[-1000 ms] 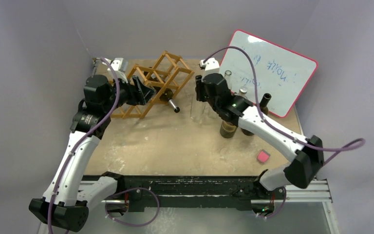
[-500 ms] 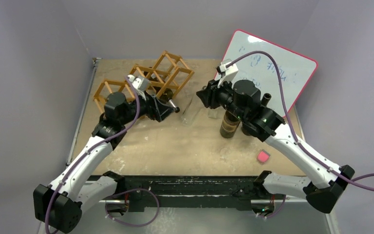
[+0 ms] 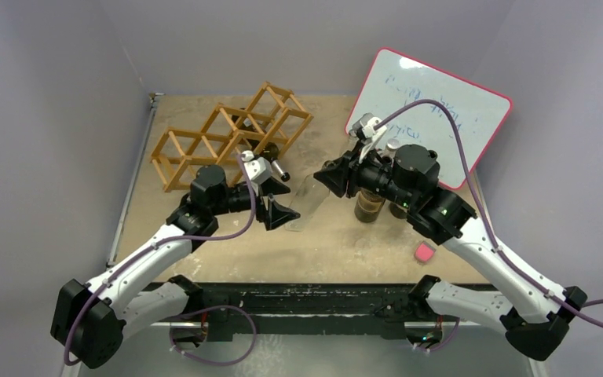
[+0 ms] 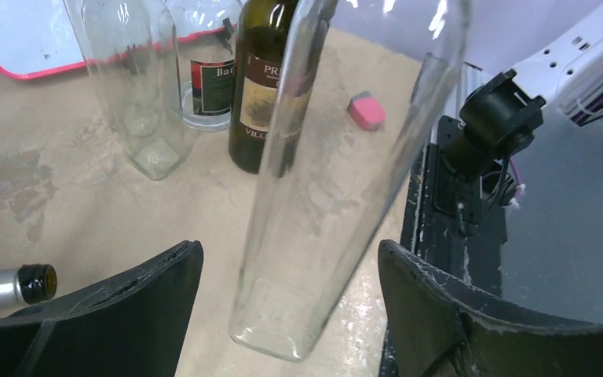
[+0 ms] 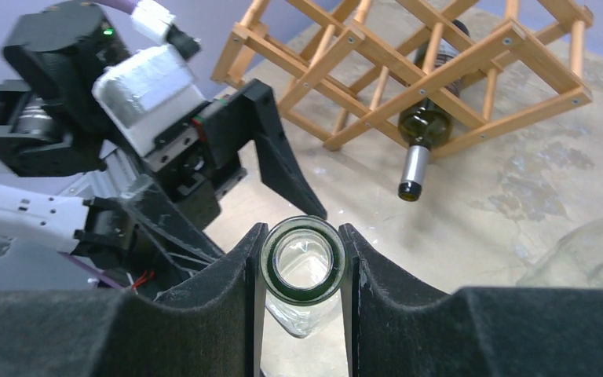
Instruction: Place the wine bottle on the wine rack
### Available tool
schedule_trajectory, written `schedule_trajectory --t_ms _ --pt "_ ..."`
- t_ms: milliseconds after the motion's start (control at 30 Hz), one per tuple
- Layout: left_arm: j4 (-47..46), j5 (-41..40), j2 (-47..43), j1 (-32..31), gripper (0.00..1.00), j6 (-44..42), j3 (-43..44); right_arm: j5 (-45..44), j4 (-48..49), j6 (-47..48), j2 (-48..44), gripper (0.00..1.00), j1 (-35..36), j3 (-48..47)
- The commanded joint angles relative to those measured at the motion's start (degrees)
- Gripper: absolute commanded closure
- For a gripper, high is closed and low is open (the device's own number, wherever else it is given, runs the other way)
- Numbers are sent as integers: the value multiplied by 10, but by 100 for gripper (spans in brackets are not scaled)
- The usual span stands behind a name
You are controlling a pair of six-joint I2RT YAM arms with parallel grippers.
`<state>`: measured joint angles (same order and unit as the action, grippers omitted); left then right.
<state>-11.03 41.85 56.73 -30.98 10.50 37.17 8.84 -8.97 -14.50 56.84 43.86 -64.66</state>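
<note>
Half a second ago the left gripper (image 3: 279,212) was close to the wine rack (image 5: 509,38), near the dark bottle (image 5: 428,129) that already lies in one cell with its neck sticking out. Now the left arm has come away from the rack and faces the clear wine bottle (image 3: 305,203). The right arm has also drawn nearer and leaned this bottle over more. It looks as if the arms prepare to hand the bottle over, so that the left arm, which is nearer to the rack, can carry it there.

The right gripper (image 3: 331,179) has its fingers closed on the neck, just under the mouth. The left fingers are wide open on both sides of the lower body and hold nothing; they do not touch the glass.

The bottle is over the middle of the counter (image 3: 338,251), between the two arms and apart from the rack. Its long axis is tilted: the mouth points up and to the right, the base down toward the left gripper. Whether the base touches the counter is not clear.
</note>
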Motion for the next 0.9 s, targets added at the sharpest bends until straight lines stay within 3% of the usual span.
schedule_trajectory --t_ms 0,133,400,533,700,867 --pt "-32 31 18 -11 19 -73 7 52 92 -11 -27 100 -1 -6" --pt "-4 62 33 -22 19 -116 20 77 105 -14 -33 100 0 -2" --pt "-45 100 31 -30 16 -91 13 106 127 -19 -41 100 -1 11" --pt "-46 99 31 -34 21 -95 15 113 137 -23 -39 100 -1 17" --pt "-48 76 23 -37 37 -107 17 119 144 -25 -40 100 -1 21" --pt "-41 20 3 -37 71 -145 14 115 140 -25 -40 100 -1 26"
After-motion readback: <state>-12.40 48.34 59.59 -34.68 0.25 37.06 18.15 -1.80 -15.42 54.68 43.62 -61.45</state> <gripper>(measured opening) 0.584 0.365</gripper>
